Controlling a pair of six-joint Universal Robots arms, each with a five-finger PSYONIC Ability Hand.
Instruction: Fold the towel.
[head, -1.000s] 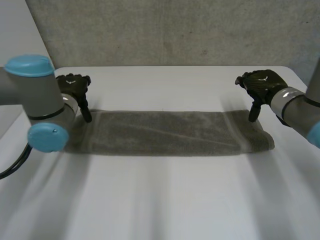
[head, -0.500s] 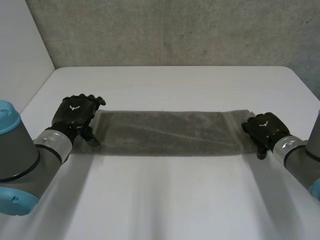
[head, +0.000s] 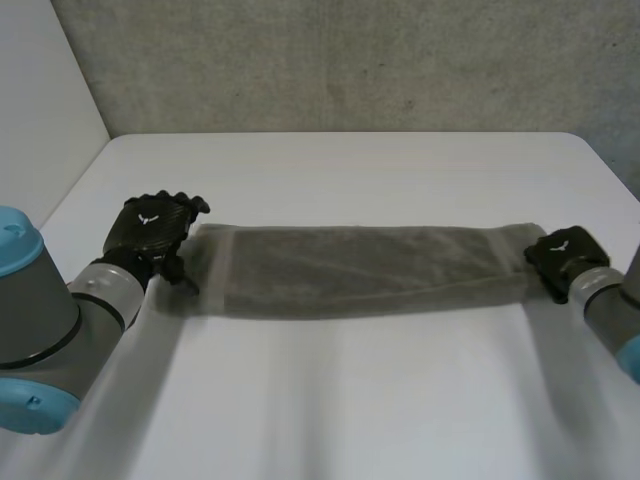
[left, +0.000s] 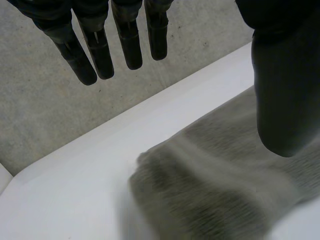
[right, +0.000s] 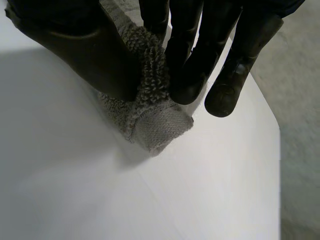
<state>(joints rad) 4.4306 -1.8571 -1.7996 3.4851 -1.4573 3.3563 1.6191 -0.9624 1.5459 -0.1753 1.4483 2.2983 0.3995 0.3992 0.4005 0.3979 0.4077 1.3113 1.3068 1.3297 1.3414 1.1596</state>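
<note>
The big white table (head: 350, 400) stands in front of a grey wall (head: 350, 60). On the table lies the towel (head: 360, 270). It is grey and long, folded into a thin strip, and it runs across the table from one side to the other.

The left arm (head: 40, 320) comes in at the towel's left end. The right arm (head: 610, 315) comes in at the towel's right end.

The left hand (head: 150, 228) is at the left end of the towel. In the left wrist view its fingers (left: 100, 45) are straight and spread wide from the thumb (left: 285, 90), so this hand is open and holds nothing. The end of the towel (left: 210, 190) lies under the palm and under the thumb. I cannot tell if the thumb touches it.

The right hand (head: 562, 256) is at the right end of the towel. In the right wrist view its thumb (right: 75, 45) and fingers (right: 190, 60) squeeze the towel (right: 155, 125) between them. A small corner of the towel sticks out below the fingertips and rests on the table (right: 75, 190).
</note>
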